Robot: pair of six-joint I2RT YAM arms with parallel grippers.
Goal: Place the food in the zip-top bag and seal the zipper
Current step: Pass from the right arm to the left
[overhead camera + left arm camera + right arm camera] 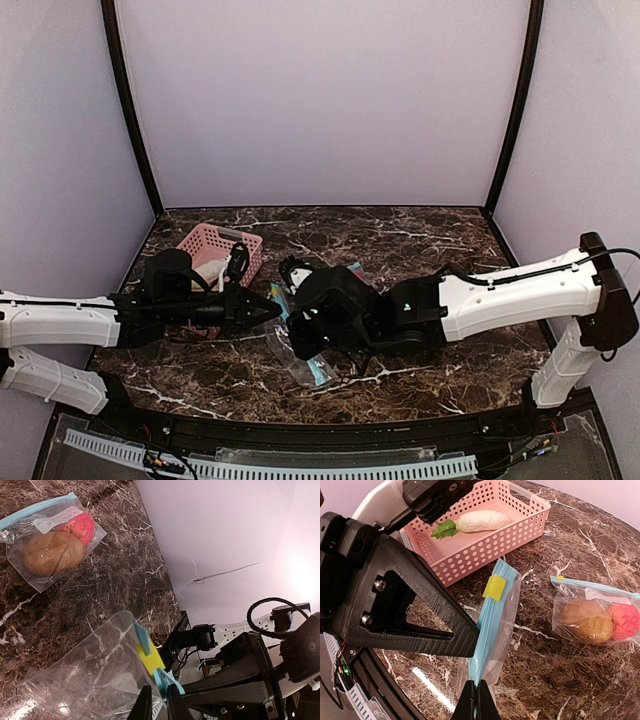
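You are working the bag-opening step. The left gripper (159, 696) is pinching its fingers onto the blue zipper strip (487, 625) of the empty clear zip-top bag (85, 675), near the yellow slider (494, 587). The right gripper (477, 701) is pressing its fingers together on the same edge farther along. Whether they are holding opposite lips cannot be told. The whitish oblong piece (482, 520) and green leafy sprig (445, 529) are lying in the pink perforated plastic basket (485, 552), not yet bagged. The brown-orange round bun (586, 621) and red-pink ball (625, 621) are sitting inside a second clear zip-top bag (580, 592) on the dark marble tabletop (560, 680). The next move is probably calling for drawing the mouth open, then freeing one gripper to fetch the basket food.
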